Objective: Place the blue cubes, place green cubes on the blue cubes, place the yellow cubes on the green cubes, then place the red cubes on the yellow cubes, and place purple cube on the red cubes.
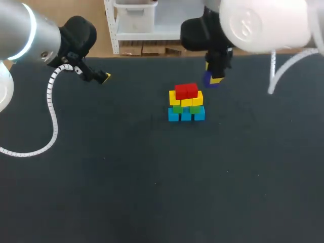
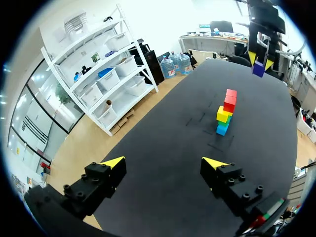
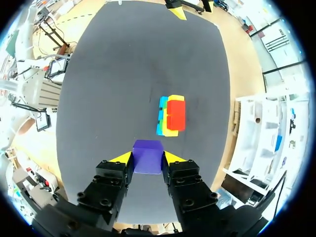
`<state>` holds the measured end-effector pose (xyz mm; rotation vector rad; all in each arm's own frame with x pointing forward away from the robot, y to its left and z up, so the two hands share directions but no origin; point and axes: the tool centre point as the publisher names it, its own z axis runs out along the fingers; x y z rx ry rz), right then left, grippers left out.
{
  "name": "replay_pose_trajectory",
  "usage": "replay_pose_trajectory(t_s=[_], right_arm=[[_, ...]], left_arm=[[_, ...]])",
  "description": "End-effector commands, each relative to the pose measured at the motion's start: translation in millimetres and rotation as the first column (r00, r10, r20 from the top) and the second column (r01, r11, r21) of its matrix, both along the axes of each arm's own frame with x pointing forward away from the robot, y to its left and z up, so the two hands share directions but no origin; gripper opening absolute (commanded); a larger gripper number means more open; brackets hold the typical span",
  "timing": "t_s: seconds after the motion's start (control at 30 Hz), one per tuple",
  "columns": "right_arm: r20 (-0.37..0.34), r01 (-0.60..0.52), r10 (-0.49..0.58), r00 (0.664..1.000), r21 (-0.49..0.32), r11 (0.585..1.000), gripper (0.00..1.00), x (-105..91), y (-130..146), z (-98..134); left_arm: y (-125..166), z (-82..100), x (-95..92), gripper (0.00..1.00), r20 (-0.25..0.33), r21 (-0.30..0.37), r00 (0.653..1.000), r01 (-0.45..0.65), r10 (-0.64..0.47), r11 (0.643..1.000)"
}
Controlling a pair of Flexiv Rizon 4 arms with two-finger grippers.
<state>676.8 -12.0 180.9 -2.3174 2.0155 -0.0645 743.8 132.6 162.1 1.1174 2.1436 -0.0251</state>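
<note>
Right wrist view shows my right gripper clamped on the solid purple cube, hanging above the desk just short of the two red cubes on top of the stack. I should centre it over their seam, lower straight and release gently. My left gripper hangs wide open, well apart.

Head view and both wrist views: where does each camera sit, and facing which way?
Head view: above and behind, looking down on the table; left pincer and right pincer enter from the sides.
Left wrist view: on the left arm, looking across at the cube stack; own open pincer shows.
Right wrist view: on the right arm, looking down at the cube stack; own pincer holds the purple cube.
Shared: all show the cube stack and purple cube.
</note>
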Motion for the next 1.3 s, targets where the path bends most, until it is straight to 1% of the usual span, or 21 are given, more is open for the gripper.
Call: replay_pose_trajectory(t_s=[0.03, 0.2, 0.47, 0.6, 0.67, 0.97, 1.3], right_arm=[[-0.055, -0.006, 0.005, 0.998, -0.014, 1.0, 0.09, 11.4, 12, -4], [-0.067, -0.02, 0.019, 0.998, -0.009, 1.0, 0.09, 17.3, 23, -8], [-0.105, -0.008, 0.008, 0.994, 0.001, 1.0, 0.09, 35.8, 35, -19], [-0.126, -0.001, 0.0, 0.992, -0.004, 1.0, 0.08, 43.2, 40, -26], [-0.128, 0.006, -0.009, 0.992, -0.025, 1.0, 0.07, 48.5, 44, -29], [-0.158, -0.015, 0.009, 0.987, -0.043, 0.999, 0.08, 57.1, 62, -39], [-0.181, -0.01, -0.001, 0.984, -0.059, 0.998, 0.07, 60.9, 61, -50]], left_arm=[[2, 0.1, 0.9, 1.0, -0.001, -0.004, 1.0, 0.008, -0.008, 1.0], [2, 0.1, 0.9, 1.0, -0.001, -0.004, 1.0, 0.008, -0.008, 1.0], [2, 0.1, 0.9, 1.0, -0.001, -0.004, 1.0, 0.008, -0.008, 1.0], [2, 0.1, 0.9, 1.0, -0.001, -0.004, 1.0, 0.008, -0.008, 1.0], [2, 0.1, 0.9, 1.0, -0.001, -0.004, 1.0, 0.008, -0.008, 1.0], [2, 0.1, 0.9, 1.0, -0.001, -0.004, 1.0, 0.008, -0.008, 1.0], [2, 0.1, 0.9, 1.0, -0.001, -0.004, 1.0, 0.008, -0.008, 1.0]])
